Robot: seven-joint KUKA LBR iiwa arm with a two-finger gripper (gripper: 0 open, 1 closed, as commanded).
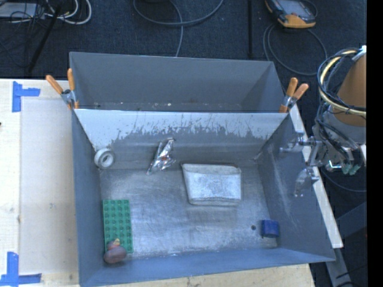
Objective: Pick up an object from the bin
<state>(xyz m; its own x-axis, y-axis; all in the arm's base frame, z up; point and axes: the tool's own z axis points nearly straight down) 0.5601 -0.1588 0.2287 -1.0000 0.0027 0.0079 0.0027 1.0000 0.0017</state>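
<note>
six loose things [212,184] lie in the grey metal bin [179,88], its floor mostly bare. the gripper [303,163] hangs over the right rim; its spread cannot be told.

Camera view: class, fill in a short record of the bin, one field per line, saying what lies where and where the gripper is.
container: grey metal bin
centre: pale grey rectangular block, lying flat
back left: small white tape roll; crumpled silver foil scrap to its right
front left: green studded plastic plate; brownish rounded lump at its near end
front right: small blue block
arm: gripper at the bin's right wall, apart from all the things
</note>
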